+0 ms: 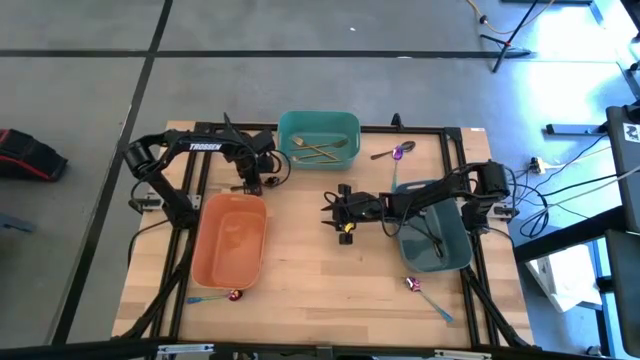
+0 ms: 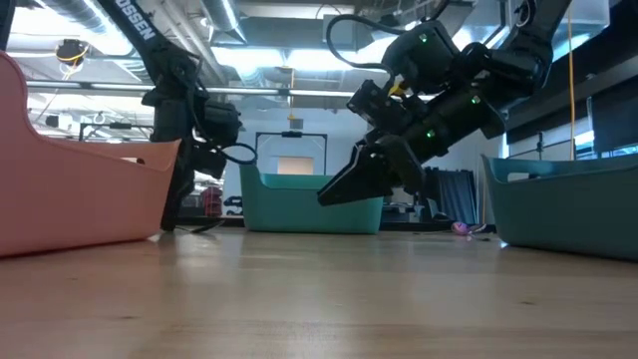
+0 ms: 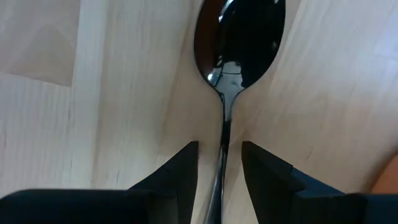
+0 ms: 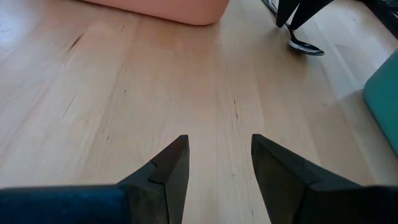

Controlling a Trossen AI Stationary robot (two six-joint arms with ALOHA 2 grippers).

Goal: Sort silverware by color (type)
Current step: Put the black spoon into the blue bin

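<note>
A dark silver-black spoon (image 3: 239,43) lies flat on the wooden table between the teal bin (image 1: 318,122) and the orange bin (image 1: 230,240). My left gripper (image 3: 219,146) points straight down over it, open. Its fingers stand on either side of the spoon's thin handle (image 3: 222,134) without touching it. The right wrist view shows the same spoon (image 4: 305,46) under those fingers. Gold silverware (image 1: 318,150) lies in the teal bin. My right gripper (image 4: 219,140) hovers open over bare wood at mid-table (image 1: 335,212), with nothing between its fingers.
A grey-blue bin (image 1: 435,245) stands at the right under my right arm. Purple-blue spoons lie loose: one at the far right (image 1: 395,153), one at the near right (image 1: 425,293), one near the front left edge (image 1: 215,297). Bare wood lies between the bins.
</note>
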